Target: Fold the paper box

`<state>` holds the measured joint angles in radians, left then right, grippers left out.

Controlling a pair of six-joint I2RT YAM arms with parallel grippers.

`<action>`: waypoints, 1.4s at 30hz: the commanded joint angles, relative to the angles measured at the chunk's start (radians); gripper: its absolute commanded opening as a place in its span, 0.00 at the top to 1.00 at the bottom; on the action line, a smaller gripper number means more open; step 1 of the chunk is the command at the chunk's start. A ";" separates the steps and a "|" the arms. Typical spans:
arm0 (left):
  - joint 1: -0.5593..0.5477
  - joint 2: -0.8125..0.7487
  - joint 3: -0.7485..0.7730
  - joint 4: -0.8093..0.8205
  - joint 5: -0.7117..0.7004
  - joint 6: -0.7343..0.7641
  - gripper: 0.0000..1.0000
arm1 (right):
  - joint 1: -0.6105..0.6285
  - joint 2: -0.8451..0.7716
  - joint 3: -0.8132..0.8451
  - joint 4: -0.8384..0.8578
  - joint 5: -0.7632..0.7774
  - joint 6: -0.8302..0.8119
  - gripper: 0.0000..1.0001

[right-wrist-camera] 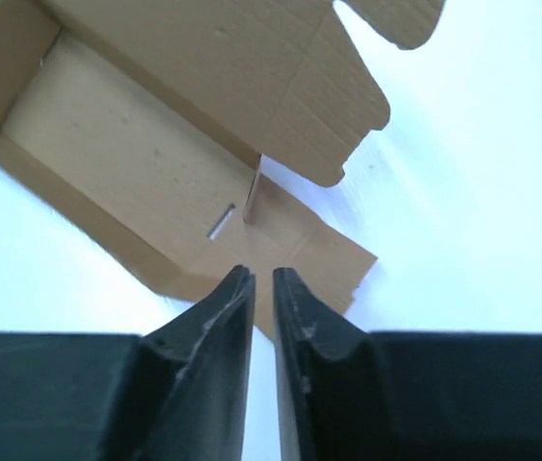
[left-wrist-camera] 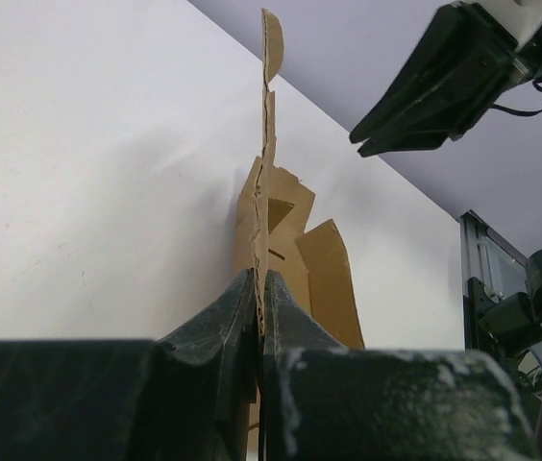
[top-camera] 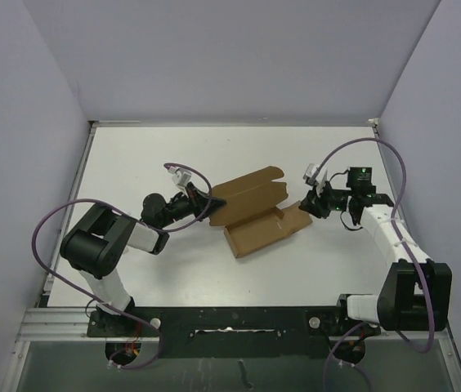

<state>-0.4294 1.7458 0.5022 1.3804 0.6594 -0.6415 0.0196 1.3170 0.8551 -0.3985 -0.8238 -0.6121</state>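
Bright even overhead light, soft shadows, table (right-wrist-camera: 482,192) overexposed (bluish glare)

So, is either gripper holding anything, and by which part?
The left gripper pinches the paper box by the edge of its left flap; the right gripper, jaws slightly apart, holds nothing.

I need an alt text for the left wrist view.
The left end effector is shut on an edge of the brown cardboard box, seen edge-on over the white table. The right end effector shows at upper right.

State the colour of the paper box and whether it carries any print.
Plain brown, unprinted; the paper box shows best in the right wrist view.
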 commanded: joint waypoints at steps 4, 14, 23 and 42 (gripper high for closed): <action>0.004 0.043 0.026 0.076 0.013 -0.001 1.00 | -0.038 -0.043 -0.040 -0.356 -0.065 -0.684 0.84; 0.004 0.042 0.024 0.087 0.019 -0.001 1.00 | 0.098 0.147 0.009 -0.341 0.232 -0.633 1.00; 0.003 0.057 0.024 0.110 0.045 -0.024 1.00 | 0.163 0.130 -0.027 -0.091 0.380 -0.397 1.00; -0.008 0.056 0.032 0.088 0.024 -0.010 1.00 | 0.105 0.038 0.000 -0.134 0.177 -0.350 1.00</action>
<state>-0.4370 1.8099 0.5060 1.3994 0.6888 -0.6685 0.2131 1.4540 0.8116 -0.4850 -0.5560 -0.9447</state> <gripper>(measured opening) 0.018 0.022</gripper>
